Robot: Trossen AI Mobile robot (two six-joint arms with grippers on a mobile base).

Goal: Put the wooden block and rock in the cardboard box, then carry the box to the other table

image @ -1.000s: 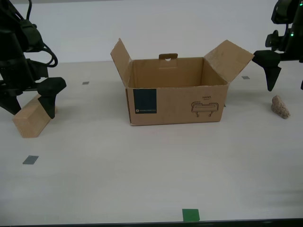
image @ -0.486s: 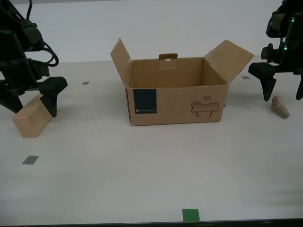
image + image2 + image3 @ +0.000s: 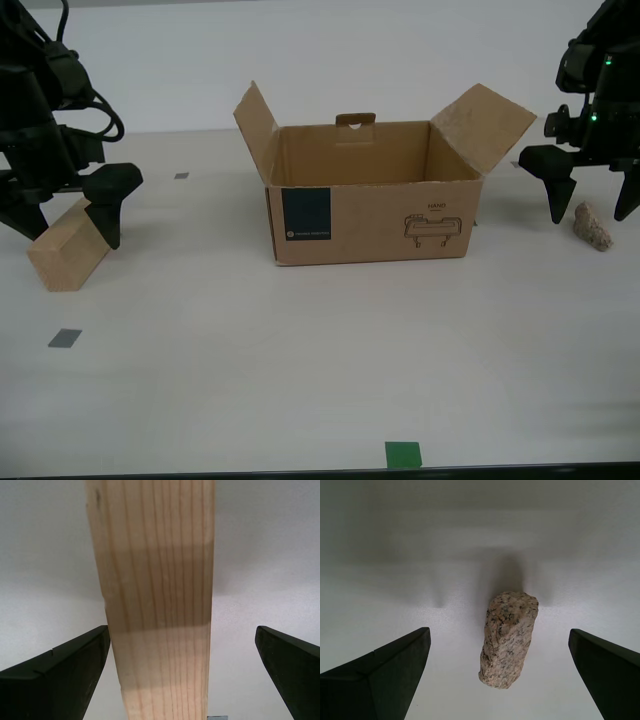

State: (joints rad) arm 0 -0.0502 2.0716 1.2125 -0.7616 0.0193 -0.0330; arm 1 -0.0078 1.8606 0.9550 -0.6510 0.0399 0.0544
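My first claw (image 3: 497,677) is spread wide with the rock (image 3: 508,638) lying between its fingers, untouched, on the worktop (image 3: 300,360) at the exterior view's right. My second claw (image 3: 182,675) is spread astride the block (image 3: 160,605) at the exterior view's left. The box (image 3: 370,195) stands open between them. The rock looks dense, rough and uneven: pinch across its narrow waist. The block looks stiff, light and smooth-sided: grip its long flat faces.

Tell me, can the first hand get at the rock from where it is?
Probably yes. My first hand is open, the rock lies between its fingers on bare table, and nothing stands in the way.
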